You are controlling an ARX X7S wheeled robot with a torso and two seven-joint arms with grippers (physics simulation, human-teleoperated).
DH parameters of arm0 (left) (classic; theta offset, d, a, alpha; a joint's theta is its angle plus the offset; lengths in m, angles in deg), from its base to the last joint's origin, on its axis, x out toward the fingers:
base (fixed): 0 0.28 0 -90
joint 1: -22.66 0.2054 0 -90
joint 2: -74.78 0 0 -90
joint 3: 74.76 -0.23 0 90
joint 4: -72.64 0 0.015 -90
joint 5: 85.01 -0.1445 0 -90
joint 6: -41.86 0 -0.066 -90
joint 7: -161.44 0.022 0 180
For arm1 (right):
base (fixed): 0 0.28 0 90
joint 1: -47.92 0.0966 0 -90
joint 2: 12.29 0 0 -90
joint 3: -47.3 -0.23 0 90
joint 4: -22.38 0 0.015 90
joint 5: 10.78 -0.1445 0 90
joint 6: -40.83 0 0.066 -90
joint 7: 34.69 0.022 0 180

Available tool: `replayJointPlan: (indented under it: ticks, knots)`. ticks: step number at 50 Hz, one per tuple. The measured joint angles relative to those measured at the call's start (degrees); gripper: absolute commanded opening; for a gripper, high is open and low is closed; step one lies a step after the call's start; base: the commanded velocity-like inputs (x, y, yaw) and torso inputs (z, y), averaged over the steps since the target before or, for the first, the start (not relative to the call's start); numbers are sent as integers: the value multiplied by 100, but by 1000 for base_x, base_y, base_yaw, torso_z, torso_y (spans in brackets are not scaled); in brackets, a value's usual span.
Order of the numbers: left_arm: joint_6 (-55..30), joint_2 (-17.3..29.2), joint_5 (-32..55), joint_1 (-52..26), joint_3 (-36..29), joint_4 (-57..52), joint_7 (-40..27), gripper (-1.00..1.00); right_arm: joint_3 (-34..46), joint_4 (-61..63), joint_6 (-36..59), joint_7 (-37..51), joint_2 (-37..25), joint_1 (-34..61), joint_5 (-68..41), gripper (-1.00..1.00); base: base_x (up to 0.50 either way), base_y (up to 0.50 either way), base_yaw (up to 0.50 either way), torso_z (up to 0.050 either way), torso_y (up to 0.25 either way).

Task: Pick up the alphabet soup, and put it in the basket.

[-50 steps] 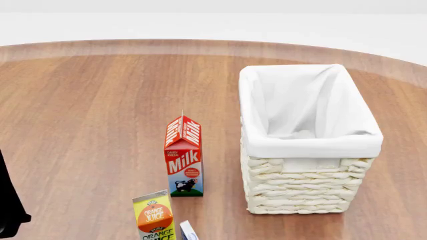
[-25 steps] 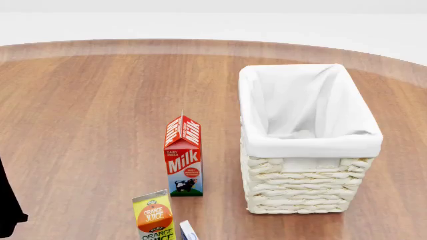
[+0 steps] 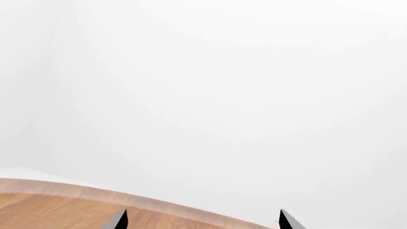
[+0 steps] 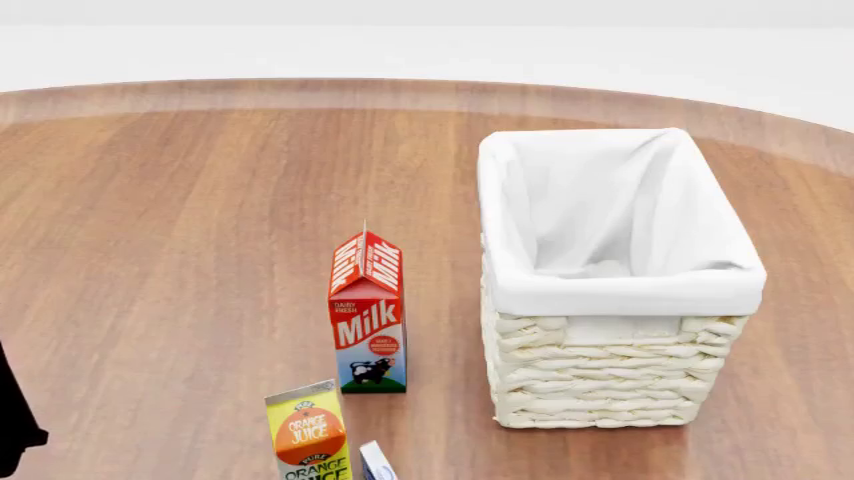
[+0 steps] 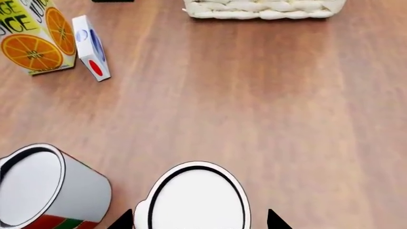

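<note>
In the right wrist view a can with a pale lid stands between my right gripper's two dark fingertips. Only its lid shows, its label is hidden; I take it for the alphabet soup. The jaws stand open on either side of it, with a small gap at each side. The cream wicker basket with its white liner stands at the table's right in the head view, and its base shows in the right wrist view. My left gripper is open and holds nothing, facing past the table edge.
A second can with a red-and-green label stands close beside the first. An orange juice carton and a small white box are further off. A milk carton stands left of the basket. A dark part of the left arm is at the view's edge.
In the head view the dark part of the left arm has slid lower at the left edge. Cartons and basket have not moved.
</note>
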Motion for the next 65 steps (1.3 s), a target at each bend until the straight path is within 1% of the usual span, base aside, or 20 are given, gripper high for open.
replayJointPlan:
  ticks: [30,31,40,48,65]
  knots:
    - [35,65,40,20,-27,-14,-63,100,253,-499,-135,-260,137,127,153,100,0,0,0,0,0]
    - [35,68,41,20,-28,-15,-65,100,257,-505,-140,-265,140,128,154,-100,0,0,0,0,0]
    - [36,93,65,20,-29,-33,-87,100,221,-516,-176,-204,132,102,169,-100,0,0,0,0,1]
    - [37,113,81,16,-33,-42,-108,100,80,-435,-391,-30,152,-2,181,-100,0,0,0,0,0]
    - [36,144,125,-11,-50,-43,-149,100,-666,561,-1780,877,116,-535,1245,-100,0,0,0,0,1]
